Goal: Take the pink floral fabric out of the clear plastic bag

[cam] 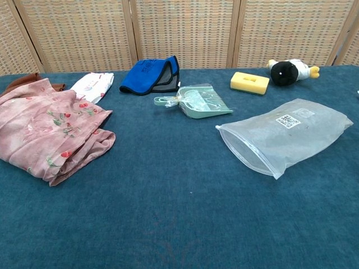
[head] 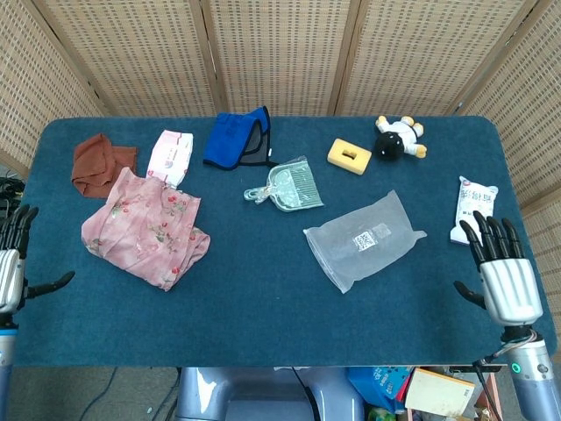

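The pink floral fabric lies crumpled on the left of the blue table, outside the bag. On the right lies the clear plastic bag, flat and empty, its mouth toward the front left. My left hand is at the table's left front edge, fingers spread, holding nothing. At the right front edge my right hand is likewise spread and empty. Both hands are well apart from fabric and bag. The chest view shows neither hand.
Along the back lie a brown cloth, a white packet, a blue cloth, a green dustpan, a yellow sponge and a plush toy. A white pouch sits at the right edge.
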`<state>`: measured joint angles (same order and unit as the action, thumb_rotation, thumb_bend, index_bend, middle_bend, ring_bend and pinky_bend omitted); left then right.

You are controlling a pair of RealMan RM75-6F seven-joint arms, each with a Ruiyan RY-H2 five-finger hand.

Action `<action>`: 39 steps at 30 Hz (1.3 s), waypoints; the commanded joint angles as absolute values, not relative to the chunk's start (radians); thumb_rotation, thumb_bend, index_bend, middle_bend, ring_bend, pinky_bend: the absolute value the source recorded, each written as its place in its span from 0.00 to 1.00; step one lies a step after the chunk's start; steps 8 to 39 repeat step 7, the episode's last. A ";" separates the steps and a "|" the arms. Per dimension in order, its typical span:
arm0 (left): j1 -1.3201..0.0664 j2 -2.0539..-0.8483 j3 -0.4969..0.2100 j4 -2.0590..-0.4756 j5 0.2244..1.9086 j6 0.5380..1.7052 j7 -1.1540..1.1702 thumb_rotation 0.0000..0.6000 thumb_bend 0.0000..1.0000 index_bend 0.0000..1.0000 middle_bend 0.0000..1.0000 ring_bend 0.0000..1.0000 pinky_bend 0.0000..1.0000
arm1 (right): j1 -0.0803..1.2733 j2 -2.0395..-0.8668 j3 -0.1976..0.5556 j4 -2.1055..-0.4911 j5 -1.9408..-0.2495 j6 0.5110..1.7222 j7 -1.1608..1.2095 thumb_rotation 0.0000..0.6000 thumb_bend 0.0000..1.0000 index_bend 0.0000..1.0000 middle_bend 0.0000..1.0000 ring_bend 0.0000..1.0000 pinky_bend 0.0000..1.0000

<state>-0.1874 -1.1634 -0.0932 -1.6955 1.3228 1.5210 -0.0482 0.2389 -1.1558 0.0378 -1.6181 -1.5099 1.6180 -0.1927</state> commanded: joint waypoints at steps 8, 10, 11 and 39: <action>-0.152 -1.201 -0.048 -1.696 1.373 1.546 0.032 1.00 0.11 0.00 0.00 0.00 0.00 | 0.154 -1.222 0.000 -1.594 -1.573 1.711 -0.162 1.00 0.00 0.00 0.00 0.00 0.00; -0.152 -1.201 -0.048 -1.696 1.373 1.546 0.032 1.00 0.11 0.00 0.00 0.00 0.00 | 0.154 -1.222 0.000 -1.594 -1.573 1.711 -0.162 1.00 0.00 0.00 0.00 0.00 0.00; -0.152 -1.201 -0.048 -1.696 1.373 1.546 0.032 1.00 0.11 0.00 0.00 0.00 0.00 | 0.154 -1.222 0.000 -1.594 -1.573 1.711 -0.162 1.00 0.00 0.00 0.00 0.00 0.00; -0.152 -1.201 -0.048 -1.696 1.373 1.546 0.032 1.00 0.11 0.00 0.00 0.00 0.00 | 0.154 -1.222 0.000 -1.594 -1.573 1.711 -0.162 1.00 0.00 0.00 0.00 0.00 0.00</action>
